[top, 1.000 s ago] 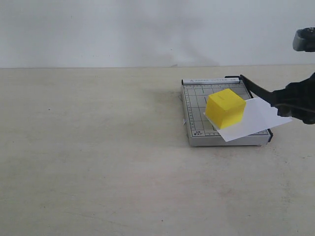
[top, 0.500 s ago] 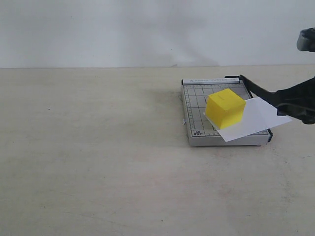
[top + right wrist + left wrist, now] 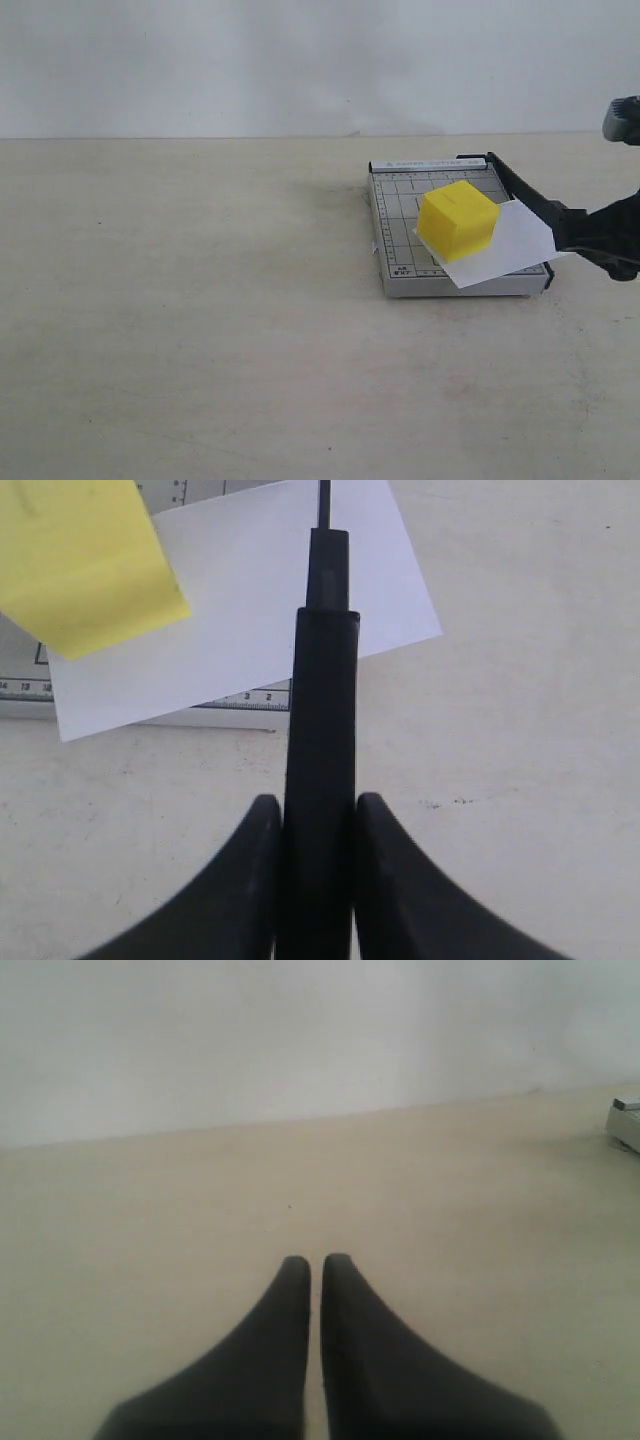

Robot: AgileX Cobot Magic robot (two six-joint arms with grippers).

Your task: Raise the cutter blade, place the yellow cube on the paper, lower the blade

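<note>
The first two steps look done. The yellow cube [image 3: 457, 220] sits on the paper [image 3: 515, 245], which lies askew on the grey trimmer base [image 3: 395, 225] toward the right side of the bench [image 3: 200, 300], nearer its far edge than its near one. One corner of the sheet sticks out past the base's right edge, beneath the cutter blade [image 3: 525, 195].

What is left is the lowering. The blade slopes from its hinge at the base's far right corner out to its thick handle, which seems to hang a little above and outside the base's near right corner, so I judge it not yet fully down. The right pincer [image 3: 318, 802] is clamped on that handle, one finger pressed to each side.

The left pincer [image 3: 315, 1263] has its fingers together on nothing, over bare bench well apart from the trimmer
</note>
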